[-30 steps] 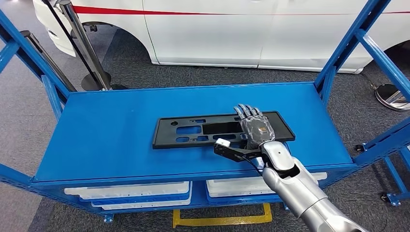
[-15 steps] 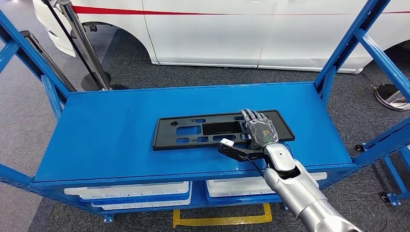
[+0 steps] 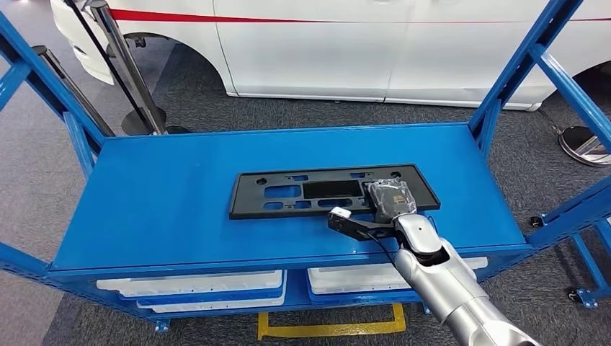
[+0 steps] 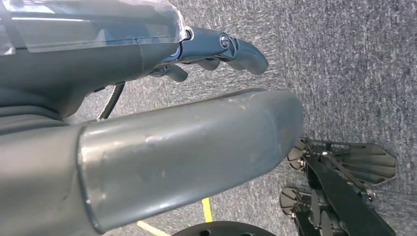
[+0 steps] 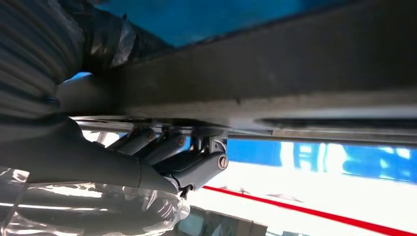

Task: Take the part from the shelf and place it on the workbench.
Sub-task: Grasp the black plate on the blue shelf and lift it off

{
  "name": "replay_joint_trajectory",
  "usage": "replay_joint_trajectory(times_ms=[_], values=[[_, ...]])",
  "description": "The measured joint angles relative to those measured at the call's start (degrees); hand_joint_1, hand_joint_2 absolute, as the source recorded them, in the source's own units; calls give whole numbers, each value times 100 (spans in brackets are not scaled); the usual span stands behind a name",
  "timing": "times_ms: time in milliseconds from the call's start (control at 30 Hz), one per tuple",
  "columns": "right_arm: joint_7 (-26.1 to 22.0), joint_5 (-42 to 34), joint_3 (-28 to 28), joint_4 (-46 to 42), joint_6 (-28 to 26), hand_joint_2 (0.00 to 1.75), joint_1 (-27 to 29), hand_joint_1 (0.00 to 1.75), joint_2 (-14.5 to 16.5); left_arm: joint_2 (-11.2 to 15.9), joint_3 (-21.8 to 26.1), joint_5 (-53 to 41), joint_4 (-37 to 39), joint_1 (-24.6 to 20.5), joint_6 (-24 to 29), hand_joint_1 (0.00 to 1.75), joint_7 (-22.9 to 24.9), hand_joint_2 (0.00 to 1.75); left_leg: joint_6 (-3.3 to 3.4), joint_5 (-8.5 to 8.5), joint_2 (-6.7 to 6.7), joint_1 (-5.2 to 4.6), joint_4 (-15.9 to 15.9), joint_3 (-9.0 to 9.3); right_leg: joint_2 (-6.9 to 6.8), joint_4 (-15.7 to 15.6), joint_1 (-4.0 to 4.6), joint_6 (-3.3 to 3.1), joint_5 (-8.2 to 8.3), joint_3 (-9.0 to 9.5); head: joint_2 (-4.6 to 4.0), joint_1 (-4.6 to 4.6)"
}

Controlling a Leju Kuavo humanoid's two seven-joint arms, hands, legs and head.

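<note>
The part [image 3: 302, 191] is a long flat black plastic panel with cut-outs, lying across the middle of the blue shelf top [image 3: 166, 202]. My right hand [image 3: 389, 198] sits on its right end, fingers curled down over the panel and the thumb tucked under its front edge. In the right wrist view the fingers [image 5: 162, 152] wrap against one face of the dark panel [image 5: 295, 73], so the hand grips it. My left hand [image 4: 196, 123] hangs over grey carpet, holding nothing, its fingers loosely apart.
Blue uprights [image 3: 519, 72] frame both ends of the shelf. White bins [image 3: 194, 285] sit on the level below. A white car [image 3: 360, 43] and stanchion poles [image 3: 122, 58] stand behind. A yellow floor mark [image 3: 331, 330] lies in front of the shelf.
My right hand's fingers, stretched flat over the panel a second ago, have curled down and closed on its right end. The panel has shifted very slightly.
</note>
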Motion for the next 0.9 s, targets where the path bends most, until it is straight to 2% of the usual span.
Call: replay_joint_trajectory(times_ms=[33, 167, 467, 733, 900], values=[[-3, -9, -1, 1, 4, 175, 7, 175, -1, 0, 3, 13, 0, 1, 1, 0, -13, 0, 0, 0, 1, -1, 0, 0, 0, 0, 0, 0, 0, 0, 0, 0], [-6, -36, -3, 7, 8, 175, 13, 175, -2, 0, 43, 115, 0, 2, -36, 0, -116, 175, 0, 0, 3, -1, 0, 1, 1, 0, 0, 0, 0, -1, 0, 0], [-17, -92, -90, 9, 12, 175, 48, 175, -14, 2, 173, 259, -57, 85, -361, 0, -169, 175, 0, -1, 3, -1, 0, 1, 2, 0, 0, 0, -1, -2, 0, 0], [-49, -117, -121, 6, 2, 175, 56, 175, -25, 2, 202, 209, -126, 118, -374, 0, -71, 175, 0, -1, 3, -1, 0, 2, 2, 0, 0, 0, 0, -2, 0, 0], [-229, -180, -244, -209, -370, 175, 181, 175, -42, 2, 225, 76, -136, 117, -229, 0, 96, 175, 0, -1, 3, -1, 0, 0, 2, 0, 0, 0, 0, -2, 0, 0]])
